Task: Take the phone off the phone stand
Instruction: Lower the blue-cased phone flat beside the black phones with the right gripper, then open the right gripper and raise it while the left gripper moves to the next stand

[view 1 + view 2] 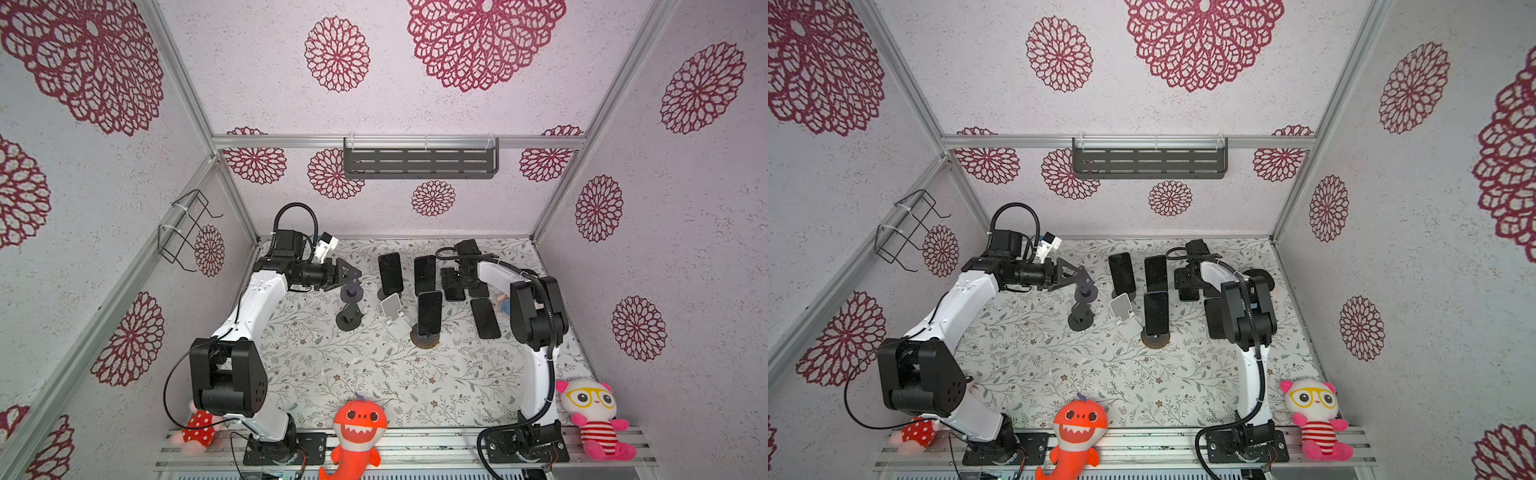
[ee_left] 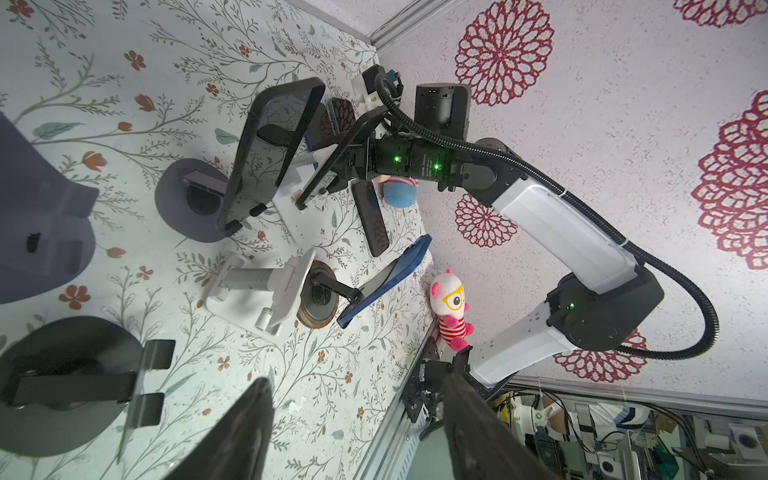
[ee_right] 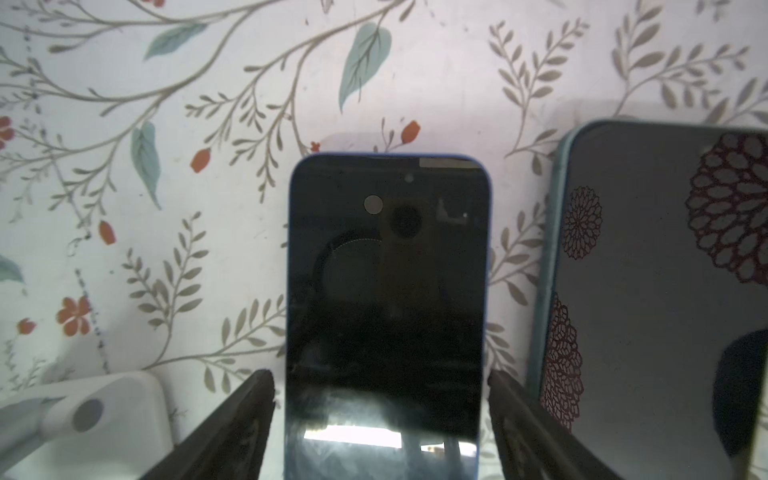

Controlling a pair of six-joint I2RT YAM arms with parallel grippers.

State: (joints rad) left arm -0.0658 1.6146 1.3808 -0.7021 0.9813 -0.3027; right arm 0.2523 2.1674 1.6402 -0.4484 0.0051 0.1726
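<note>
right hand (image 3: pixel 381 376) is spread, fingers flanking a blue-edged phone (image 3: pixel 386 291) that lies flat on the desk (image 3: pixel 166 249) beside a teal-cased phone (image 3: pixel 648 291). left hand (image 2: pixel 361 432) is spread and empty. print on the right arm's wrist (image 2: pixel 424 168) is too small to read.

Bright, even light; right wrist view clear, glare streaking the phone (image 3: pixel 386 316)

White textured walls (image 1: pixel 249 83) printed with crimson flower medallions enclose the scene in both top views, joined by aluminium rails (image 1: pixel 291 142). A dark slotted shelf (image 1: pixel 419 163) hangs at upper centre and a wire rack (image 1: pixel 187 230) at mid-left. The floor covering (image 1: pixel 374 374), lower centre, carries leafy sprigs and is possibly paper. The light is soft and even.
</note>
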